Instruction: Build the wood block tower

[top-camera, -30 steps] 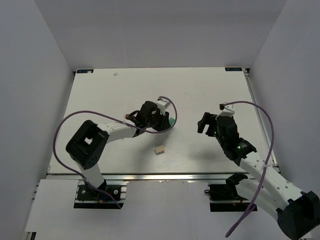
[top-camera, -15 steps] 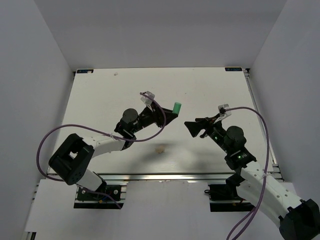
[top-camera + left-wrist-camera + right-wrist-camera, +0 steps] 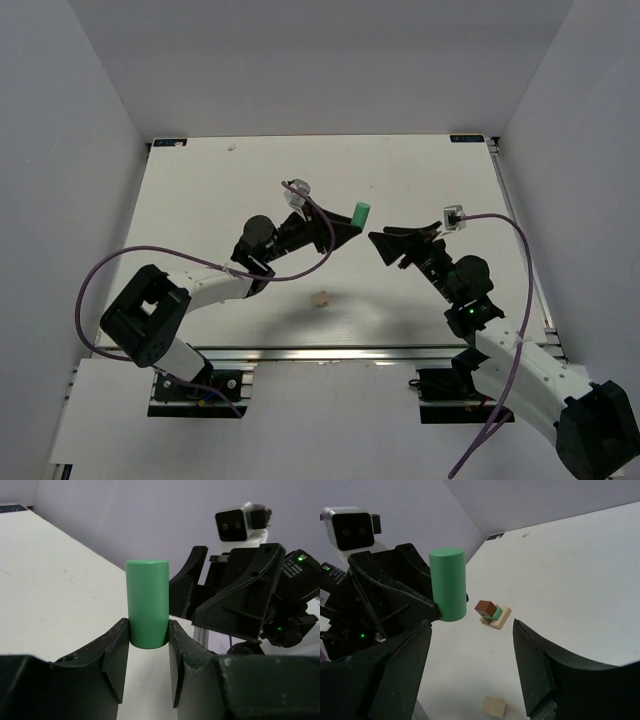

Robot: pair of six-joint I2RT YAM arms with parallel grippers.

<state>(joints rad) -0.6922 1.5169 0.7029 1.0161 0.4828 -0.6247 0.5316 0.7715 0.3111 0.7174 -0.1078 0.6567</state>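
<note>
Handover looms: left gripper (image 3: 147, 647), clamped on the green cylinder (image 3: 147, 600), has lifted it toward the right gripper (image 3: 470, 635), whose jaws are spread apart.

Looks like a robot lab, not a home. Plain white table (image 3: 200, 180) boxed in by bare pale walls (image 3: 60, 200), with a left arm (image 3: 215, 283) and a right arm (image 3: 505, 350) bolted to a metal rail (image 3: 330, 353) at the near edge. Purple cable (image 3: 97, 288) looping off the left arm, and a small camera (image 3: 240, 522) on a wrist.
</note>
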